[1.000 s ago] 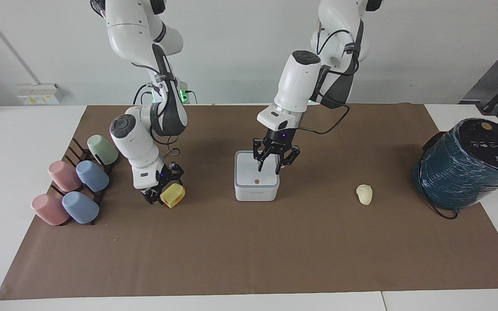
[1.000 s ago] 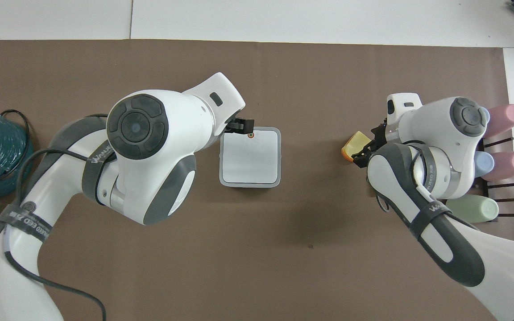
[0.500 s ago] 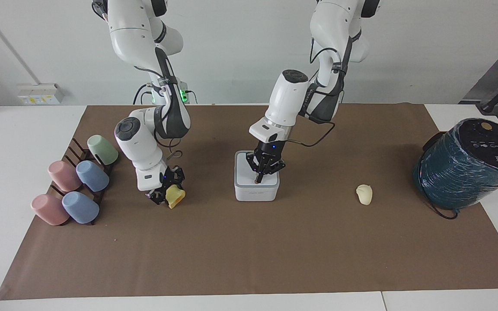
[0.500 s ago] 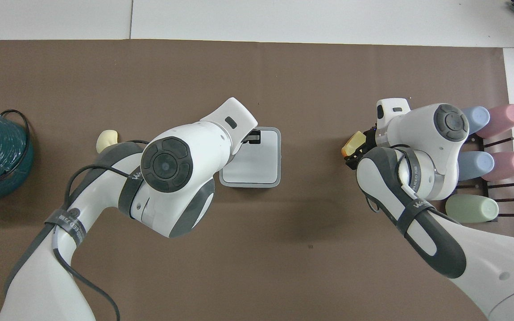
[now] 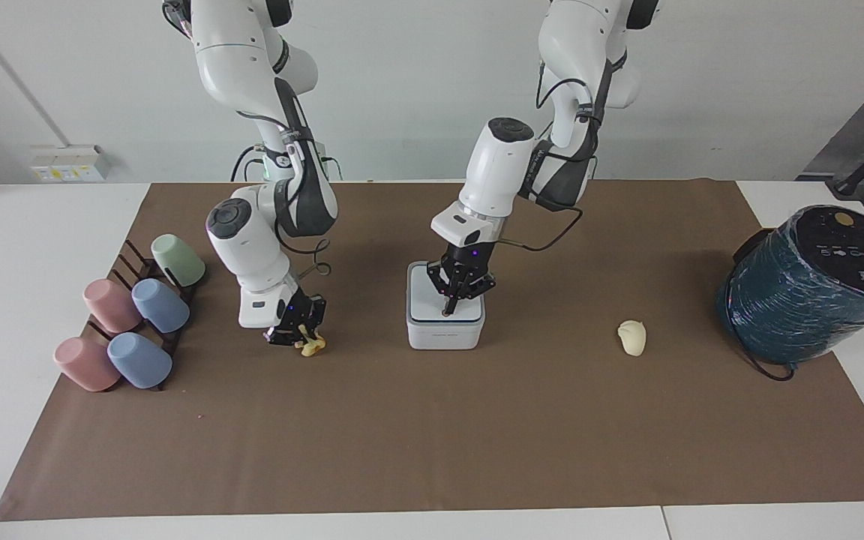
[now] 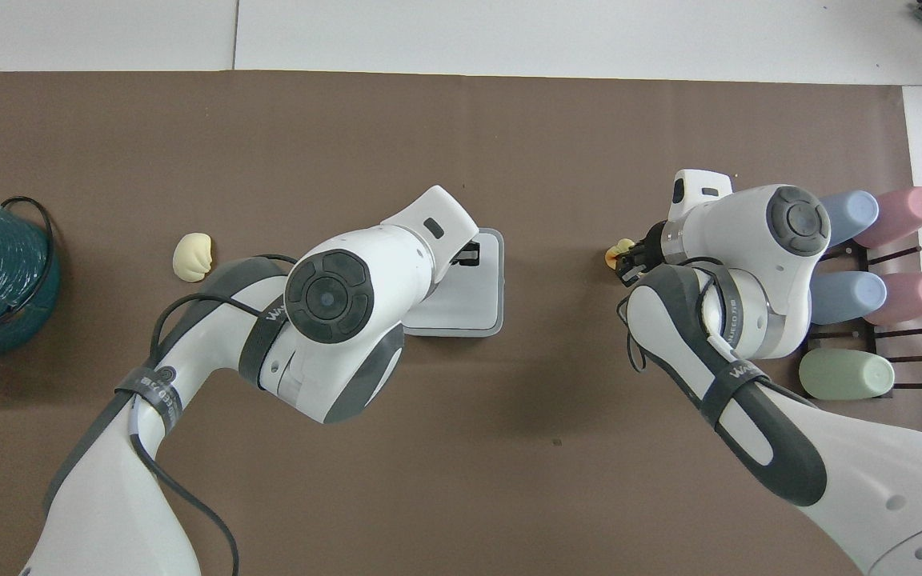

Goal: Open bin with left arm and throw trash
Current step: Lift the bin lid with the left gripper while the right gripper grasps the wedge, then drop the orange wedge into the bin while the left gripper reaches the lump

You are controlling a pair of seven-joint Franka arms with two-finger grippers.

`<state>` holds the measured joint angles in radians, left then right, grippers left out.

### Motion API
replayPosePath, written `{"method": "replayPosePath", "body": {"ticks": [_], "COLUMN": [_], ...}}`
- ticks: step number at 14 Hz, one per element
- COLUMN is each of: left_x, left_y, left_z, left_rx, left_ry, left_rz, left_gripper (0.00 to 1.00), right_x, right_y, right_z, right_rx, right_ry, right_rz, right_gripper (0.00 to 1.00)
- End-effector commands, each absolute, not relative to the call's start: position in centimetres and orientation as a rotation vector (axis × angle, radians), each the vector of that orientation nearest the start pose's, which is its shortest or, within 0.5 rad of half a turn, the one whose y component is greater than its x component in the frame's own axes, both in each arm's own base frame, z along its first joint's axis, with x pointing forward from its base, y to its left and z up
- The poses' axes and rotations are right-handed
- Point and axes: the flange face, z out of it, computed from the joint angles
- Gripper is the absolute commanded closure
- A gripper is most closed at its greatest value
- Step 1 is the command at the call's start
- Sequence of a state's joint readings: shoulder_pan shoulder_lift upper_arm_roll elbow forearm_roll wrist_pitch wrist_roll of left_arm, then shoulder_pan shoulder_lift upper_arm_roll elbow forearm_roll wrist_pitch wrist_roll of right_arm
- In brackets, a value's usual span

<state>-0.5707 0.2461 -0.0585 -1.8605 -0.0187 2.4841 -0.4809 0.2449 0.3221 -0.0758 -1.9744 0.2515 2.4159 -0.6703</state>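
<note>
The white bin stands mid-mat, with a grey-rimmed lid. My left gripper is shut, its tips pressed on the lid near the edge farther from the robots. In the overhead view the left arm covers much of the bin and most of the left gripper. My right gripper is low at the mat, shut on the squeezed yellow scoop piece, which also shows in the overhead view. The cream lump lies on the mat toward the left arm's end. The flat yellow piece is out of view.
A dark rack with several pastel cups stands at the right arm's end of the table. A big teal wrapped cylinder with a black cable stands at the left arm's end. A brown mat covers the table.
My left gripper closed and came down onto the lid. My right gripper closed on the yellow scoop piece, squeezing it narrow, and shifted toward the bin.
</note>
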Motion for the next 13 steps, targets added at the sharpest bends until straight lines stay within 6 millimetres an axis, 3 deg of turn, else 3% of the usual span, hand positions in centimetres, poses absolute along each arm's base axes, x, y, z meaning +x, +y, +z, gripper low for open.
{"method": "replayPosePath", "body": {"ticks": [1,4,5,6,9,11,13], "left_x": [51.3,51.0,50.7,50.4,50.3,51.4,53.0], "left_y": [-35.4,-32.4,-31.3,-30.3,-27.8,-25.8,-22.7], "left_z": [45.4,46.1,46.2,45.9,44.8,43.7,42.4], "left_rx": [-3.267,-3.216,-3.195,-3.167,-3.139,-3.169,-3.190], "left_ry": [0.169,0.124,0.120,0.156,0.201,0.222,0.222], "left_rz": [-0.344,-0.174,-0.110,-0.034,0.043,-0.078,-0.232], "left_gripper": [1.00,1.00,1.00,1.00,1.00,0.99,0.91], "right_x": [61.0,61.5,61.5,61.2,60.5,60.4,60.3], "right_y": [10.2,12.2,13.7,16.6,21.9,25.4,28.7], "right_z": [37.7,43.8,45.4,46.6,47.4,47.3,46.1], "right_rx": [-2.866,-2.888,-2.887,-2.856,-2.707,-2.647,-2.615], "right_ry": [-0.763,-0.357,-0.243,-0.129,0.144,0.212,0.281], "right_rz": [-0.201,-0.094,-0.070,-0.049,-0.023,-0.002,0.016], "right_gripper": [1.00,1.00,1.00,1.00,1.00,1.00,1.00]}}
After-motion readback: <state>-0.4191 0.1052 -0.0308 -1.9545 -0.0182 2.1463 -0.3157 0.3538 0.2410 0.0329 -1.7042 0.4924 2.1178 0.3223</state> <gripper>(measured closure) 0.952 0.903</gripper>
